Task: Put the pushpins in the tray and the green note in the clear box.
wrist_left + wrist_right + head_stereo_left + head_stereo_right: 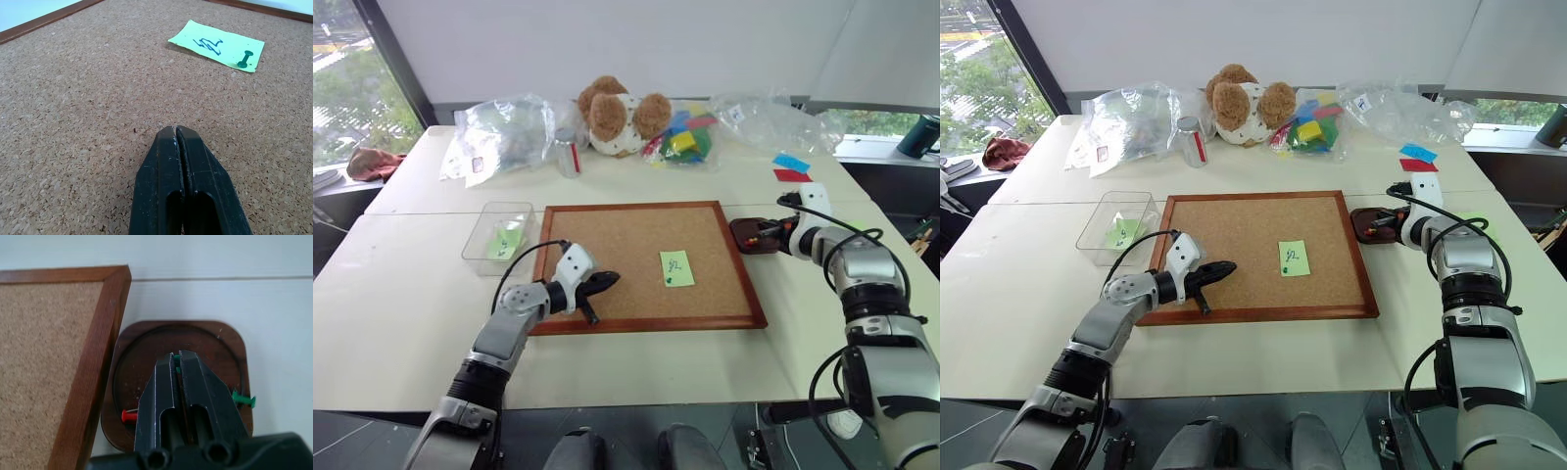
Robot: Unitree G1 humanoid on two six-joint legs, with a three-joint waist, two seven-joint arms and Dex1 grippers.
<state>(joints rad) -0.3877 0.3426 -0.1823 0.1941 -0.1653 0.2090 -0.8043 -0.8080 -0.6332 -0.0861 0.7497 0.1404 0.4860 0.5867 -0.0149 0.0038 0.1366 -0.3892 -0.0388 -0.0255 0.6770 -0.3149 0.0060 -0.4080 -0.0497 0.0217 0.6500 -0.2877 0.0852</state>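
The green note (676,268) lies on the corkboard (626,235), fixed by one green pushpin (243,59) at its lower edge. My left gripper (604,282) hovers shut and empty over the board's near left part, well short of the note (217,45). My right gripper (176,357) hangs over the dark brown tray (146,362), shut on a second green pushpin (177,368) at its fingertips. Another green pin (243,400) rests on the tray's rim and a red pin (128,416) lies inside it. The clear box (481,231) stands left of the board.
Light green slips (505,240) lie in the clear box. Along the table's far edge are clear plastic bags (504,132), a metal can (567,152), a teddy bear (619,117) and a bag of coloured blocks (685,142). Blue and red slips (791,168) lie far right.
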